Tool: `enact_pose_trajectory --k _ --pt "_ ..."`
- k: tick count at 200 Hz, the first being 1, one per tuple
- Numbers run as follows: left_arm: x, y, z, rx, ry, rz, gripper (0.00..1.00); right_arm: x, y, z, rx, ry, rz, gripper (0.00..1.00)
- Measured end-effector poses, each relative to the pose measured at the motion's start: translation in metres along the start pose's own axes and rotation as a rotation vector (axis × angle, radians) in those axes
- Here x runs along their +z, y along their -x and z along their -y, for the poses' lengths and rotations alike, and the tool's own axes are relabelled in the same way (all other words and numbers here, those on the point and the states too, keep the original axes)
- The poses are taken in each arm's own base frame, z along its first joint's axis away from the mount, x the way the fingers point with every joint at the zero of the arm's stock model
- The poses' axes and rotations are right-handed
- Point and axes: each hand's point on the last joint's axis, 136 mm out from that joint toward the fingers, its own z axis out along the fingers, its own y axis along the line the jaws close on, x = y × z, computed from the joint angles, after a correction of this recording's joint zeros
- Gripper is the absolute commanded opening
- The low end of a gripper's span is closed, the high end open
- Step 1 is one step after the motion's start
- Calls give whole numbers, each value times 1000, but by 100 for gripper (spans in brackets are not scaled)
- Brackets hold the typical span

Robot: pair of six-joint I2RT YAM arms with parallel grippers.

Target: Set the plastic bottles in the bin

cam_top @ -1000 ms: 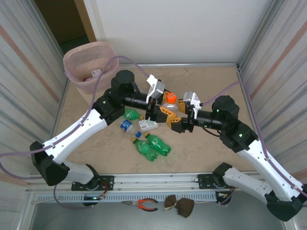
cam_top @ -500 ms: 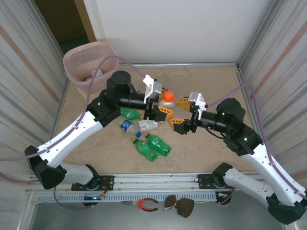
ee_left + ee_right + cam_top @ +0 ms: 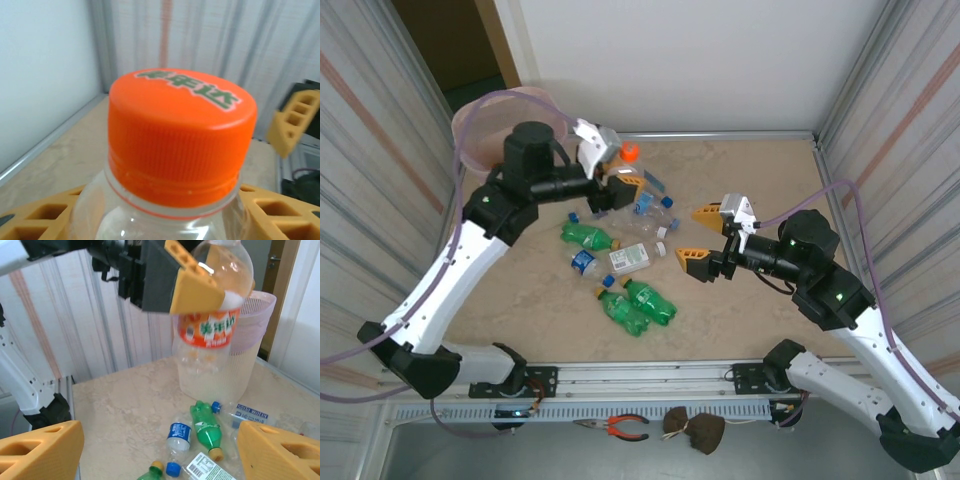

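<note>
My left gripper (image 3: 618, 184) is shut on a clear orange-capped bottle (image 3: 626, 163), held upright in the air just right of the bin (image 3: 480, 125). The left wrist view has its orange cap (image 3: 180, 135) close up between the yellow fingers (image 3: 35, 220). From the right wrist, the same orange-labelled bottle (image 3: 212, 332) hangs in front of the pink-lined bin (image 3: 257, 335). My right gripper (image 3: 699, 238) stands open and holds nothing, to the right of the loose bottles. Green bottles (image 3: 636, 303), a blue-labelled one (image 3: 585, 262) and a white-labelled one (image 3: 630, 259) lie on the table.
More clear bottles (image 3: 652, 212) lie under the held one, and another green bottle (image 3: 588, 237) sits left of them. Corrugated walls (image 3: 380, 150) close both sides. Bare tabletop (image 3: 760, 190) spreads at the back right. Pliers (image 3: 620, 427) rest below the front rail.
The right gripper opened off the orange-capped bottle and shifted only slightly right. The left arm carried the bottle up and left toward the bin.
</note>
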Motion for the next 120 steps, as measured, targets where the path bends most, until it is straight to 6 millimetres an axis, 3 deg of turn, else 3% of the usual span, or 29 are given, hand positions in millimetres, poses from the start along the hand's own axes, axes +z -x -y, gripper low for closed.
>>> enact_pose_trajectory --k 60,120 --pt "-60 10 -104 -51 335 -33 49 0 -2 0 5 0 -9 79" --pt "-117 -20 -210 -237 595 -53 43 0 -3 0 6 -2 -12 79"
